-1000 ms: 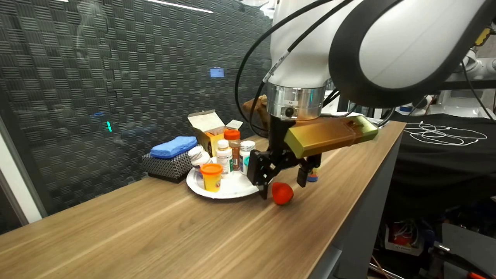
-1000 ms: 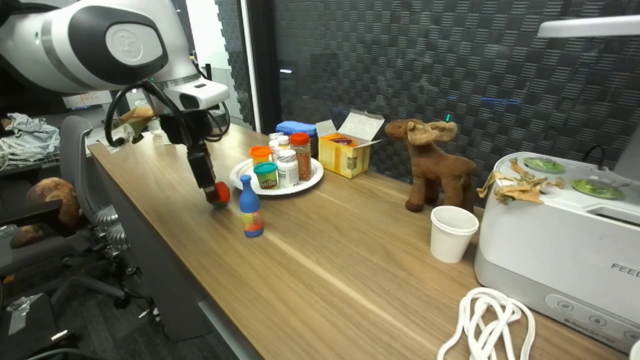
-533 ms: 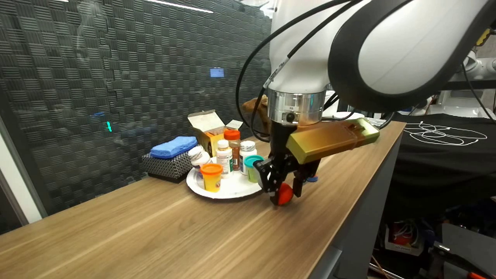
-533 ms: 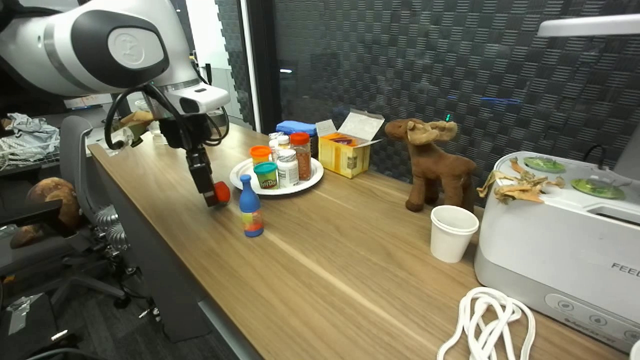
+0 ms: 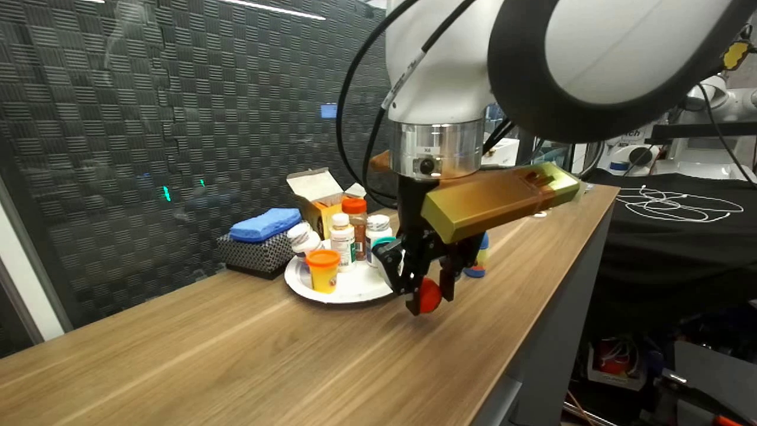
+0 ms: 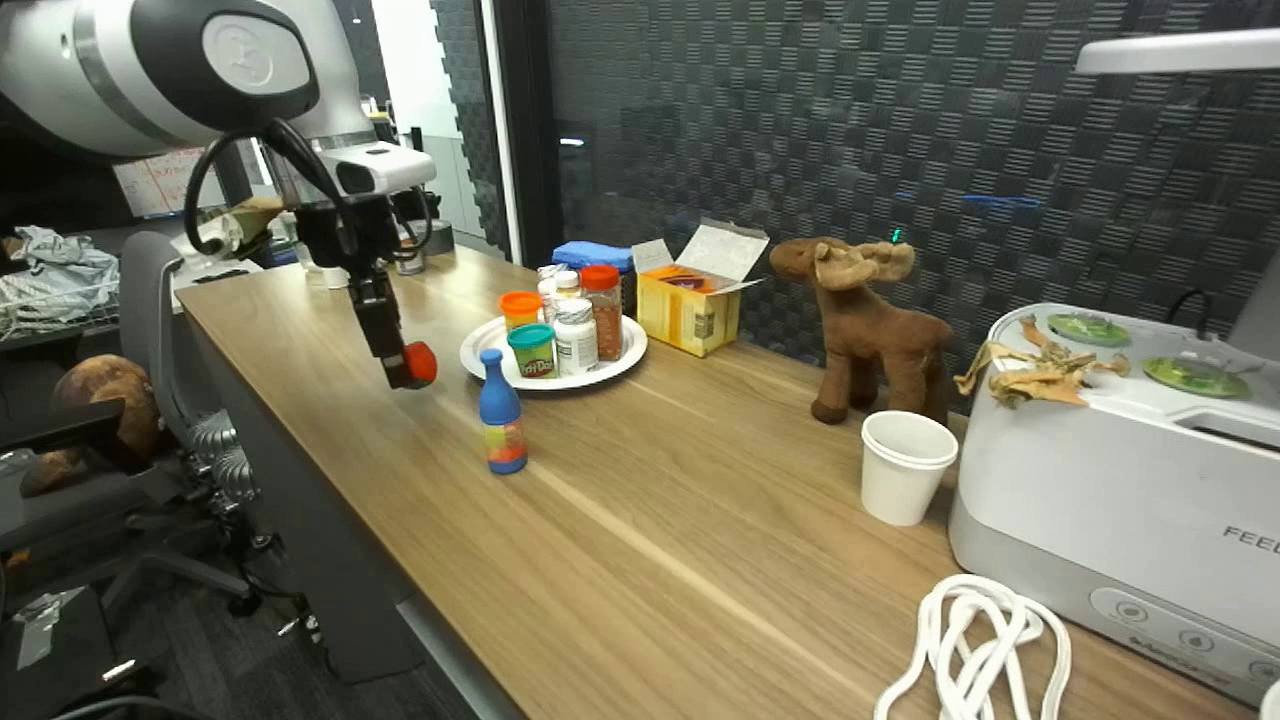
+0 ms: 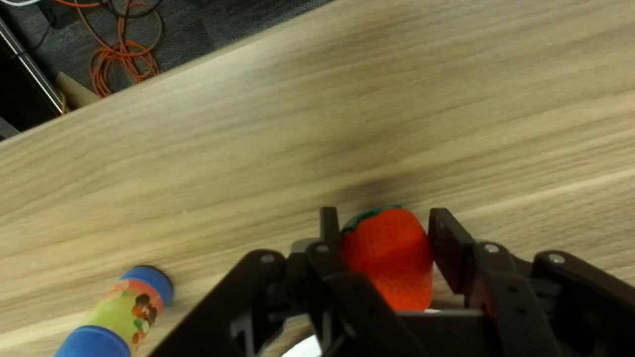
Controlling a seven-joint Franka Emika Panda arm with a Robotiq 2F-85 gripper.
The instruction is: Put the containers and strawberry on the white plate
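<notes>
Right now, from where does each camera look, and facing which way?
An exterior view: blue block side, facing the plate; arm, gripper show.
An exterior view: cord side, facing moose and plate; arm, gripper show.
Wrist view: on the arm's end, facing down at the strawberry; gripper shows.
Both exterior views share plate, strawberry, blue bottle.

“Play-Doh” tub (image 6: 533, 355), appliance (image 6: 1110, 480) marked “FEEL” (cropped)

Containers (image 6: 576, 342) together on the plate (image 6: 632, 350), strawberry (image 6: 422, 363) between the jaws of the tool (image 7: 384, 225), over the desk (image 6: 650, 550).
In an exterior view: left of the plate, tool and strawberry; before the plate, a bottle (image 6: 502, 425); behind to the right, a box (image 6: 690, 315); farther right, a toy moose (image 6: 880, 340), cups (image 6: 903, 480) before it; right of those, an appliance (image 6: 1110, 500), a cord (image 6: 975, 665) before it.
</notes>
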